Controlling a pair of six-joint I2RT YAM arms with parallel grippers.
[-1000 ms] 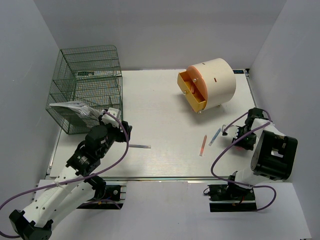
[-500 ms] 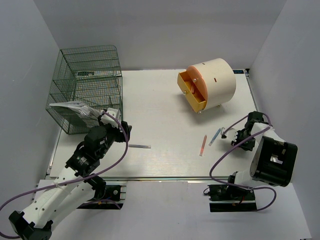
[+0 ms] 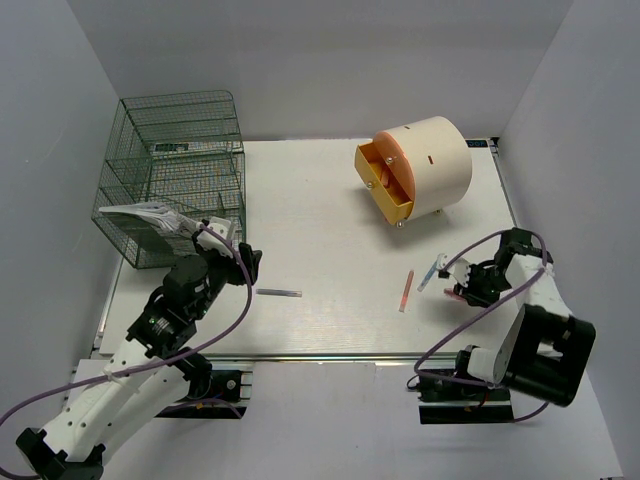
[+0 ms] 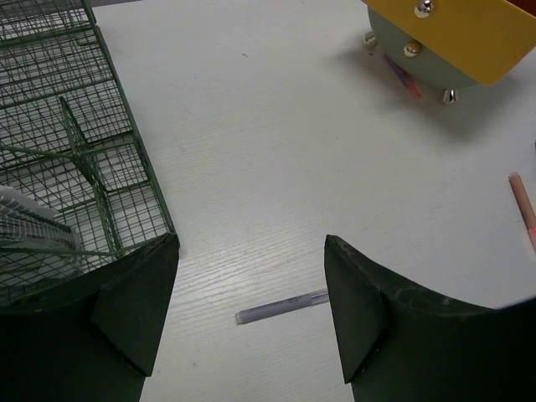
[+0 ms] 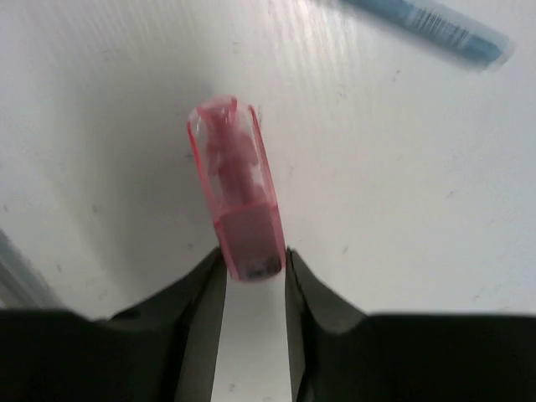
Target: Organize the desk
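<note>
The desk (image 3: 330, 210) is the wide white tabletop. At its right side my right gripper (image 3: 463, 289) is shut on the near end of a short pink translucent marker (image 5: 234, 201); both jaws press its sides, and the rest of it sticks out ahead, low over the desk (image 5: 100, 100). My left gripper (image 3: 246, 262) hangs open beside the green rack. Its fingers (image 4: 138, 301) stand wide apart above a grey pen (image 4: 280, 307), which lies flat on the desk (image 4: 251, 151) untouched, the same grey pen (image 3: 278, 292) in the top view.
A green wire-mesh rack (image 3: 175, 170) holding papers (image 3: 140, 215) fills the back left. A cream cylinder (image 3: 435, 160) with a yellow drawer (image 3: 385, 185) pulled open sits back right. A salmon pen (image 3: 405, 291) and a blue pen (image 3: 430, 274) lie just left of my right gripper.
My right gripper has closed on the pink marker and shifted a little toward the near edge and left. The left arm has barely moved.
</note>
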